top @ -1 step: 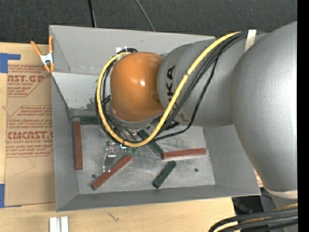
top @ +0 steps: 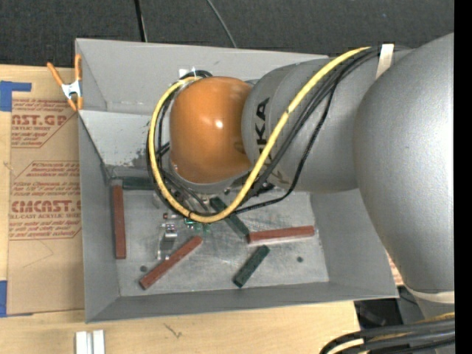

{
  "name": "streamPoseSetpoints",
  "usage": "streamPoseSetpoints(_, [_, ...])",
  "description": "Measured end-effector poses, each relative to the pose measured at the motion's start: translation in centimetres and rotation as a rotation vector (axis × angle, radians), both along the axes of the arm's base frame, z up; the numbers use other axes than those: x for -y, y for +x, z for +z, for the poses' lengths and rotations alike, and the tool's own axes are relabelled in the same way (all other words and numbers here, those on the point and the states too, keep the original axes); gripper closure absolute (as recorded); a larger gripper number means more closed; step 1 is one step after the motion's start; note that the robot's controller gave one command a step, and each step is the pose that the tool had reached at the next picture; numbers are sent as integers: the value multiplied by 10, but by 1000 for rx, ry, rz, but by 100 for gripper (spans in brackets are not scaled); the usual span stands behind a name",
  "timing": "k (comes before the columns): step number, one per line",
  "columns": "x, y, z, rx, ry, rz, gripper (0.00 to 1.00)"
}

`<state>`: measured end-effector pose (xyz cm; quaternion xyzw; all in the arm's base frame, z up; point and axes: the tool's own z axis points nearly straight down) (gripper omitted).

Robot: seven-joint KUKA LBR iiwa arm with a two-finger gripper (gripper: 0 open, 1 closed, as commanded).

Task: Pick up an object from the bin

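My gripper (top: 169, 233) pokes out below the orange dome, low in the left middle of the bin. It stands right at the upper end of a red-brown stick (top: 169, 262) that lies slanted on the floor. Whether it touches the stick I cannot tell. A dark green stick (top: 237, 227) lies just to the right, partly hidden under the cables. Nothing can be seen held in the gripper.
Another red-brown stick (top: 118, 221) lies lengthwise by the left wall, and a third (top: 281, 234) lies flat at the right. A dark green stick (top: 251, 265) rests near the front, and a dark one (top: 136, 184) at the back left. The arm covers the bin's right and back.
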<state>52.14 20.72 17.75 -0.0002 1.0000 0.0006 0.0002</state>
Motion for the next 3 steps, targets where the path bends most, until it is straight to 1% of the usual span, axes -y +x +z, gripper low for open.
streamPoseSetpoints(1, [42, -34, -104, 0, 2, 36, 100])
streamPoseSetpoints(2, [42, -34, -104, -1, 2, 36, 100])
streamPoseSetpoints(3, [40, -21, 105, -1, -2, 45, 100])
